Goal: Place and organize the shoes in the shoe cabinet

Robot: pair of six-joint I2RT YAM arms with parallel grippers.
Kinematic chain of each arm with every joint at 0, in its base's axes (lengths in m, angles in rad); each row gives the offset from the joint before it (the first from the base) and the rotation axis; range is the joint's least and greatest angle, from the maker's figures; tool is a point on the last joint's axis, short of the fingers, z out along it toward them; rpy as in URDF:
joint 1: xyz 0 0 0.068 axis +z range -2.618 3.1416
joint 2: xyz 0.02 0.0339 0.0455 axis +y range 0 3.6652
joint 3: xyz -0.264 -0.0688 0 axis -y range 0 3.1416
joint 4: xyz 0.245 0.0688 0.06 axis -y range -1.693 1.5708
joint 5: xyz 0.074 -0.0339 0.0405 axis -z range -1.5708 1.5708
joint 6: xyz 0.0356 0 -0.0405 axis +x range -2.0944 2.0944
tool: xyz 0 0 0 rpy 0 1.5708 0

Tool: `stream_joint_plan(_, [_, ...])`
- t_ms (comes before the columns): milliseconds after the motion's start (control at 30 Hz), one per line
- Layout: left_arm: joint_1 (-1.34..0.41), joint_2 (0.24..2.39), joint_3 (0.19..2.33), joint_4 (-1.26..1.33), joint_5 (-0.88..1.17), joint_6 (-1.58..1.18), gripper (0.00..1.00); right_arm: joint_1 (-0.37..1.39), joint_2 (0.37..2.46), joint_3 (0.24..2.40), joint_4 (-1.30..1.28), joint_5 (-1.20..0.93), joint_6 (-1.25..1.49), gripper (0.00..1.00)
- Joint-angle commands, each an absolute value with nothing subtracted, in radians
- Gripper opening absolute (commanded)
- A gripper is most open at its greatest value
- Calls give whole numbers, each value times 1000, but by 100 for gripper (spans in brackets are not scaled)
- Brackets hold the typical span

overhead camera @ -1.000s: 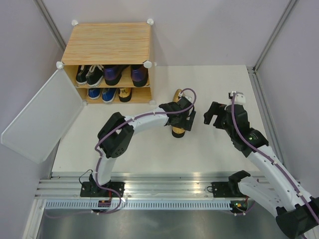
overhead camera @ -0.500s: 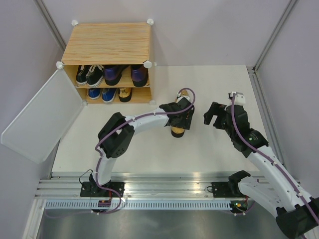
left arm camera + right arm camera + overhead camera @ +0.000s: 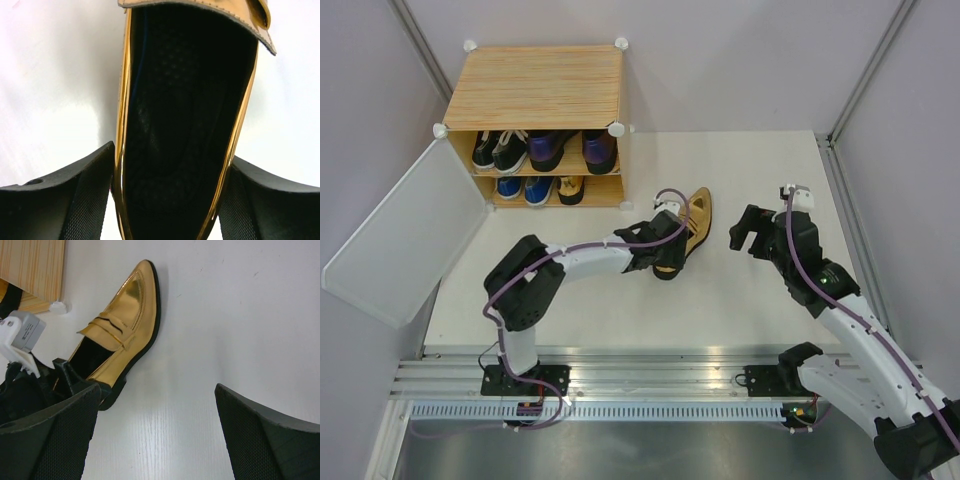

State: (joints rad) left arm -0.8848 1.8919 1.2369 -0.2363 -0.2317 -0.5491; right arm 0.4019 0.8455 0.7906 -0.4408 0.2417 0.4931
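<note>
Lying on the table [image 3: 750, 300] near the cabinet [image 3: 535, 85], toe pointed away from the arms, a gold shoe [image 3: 692, 218] is clamped at its heel end by the left gripper [image 3: 667, 257], one finger [image 3: 75, 200] pressed to each side. Its mate [image 3: 571, 189] is seen on the lower shelf beside blue sneakers [image 3: 523, 188]; black sneakers [image 3: 498, 150] and purple heels [image 3: 575, 148] are shelved above. The door [image 3: 405, 235] is swung open leftward. The right gripper [image 3: 748, 232] is held nearby, jaws wide apart, touching nothing.
</note>
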Motion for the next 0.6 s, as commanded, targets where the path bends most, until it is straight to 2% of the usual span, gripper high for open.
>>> stream_joint_plan(0, [-842,1775,1047,-358,-302,-546,2,400,821,790,-416,242,488,98])
stream_joint_plan(267, [-844,1448,781,-305,-288,-613,2,400,822,790,-411,233,488,98])
stream_joint_plan(567, [-844,1083,575,-393,-445,-879,2,400,822,788,-403,224,486,98])
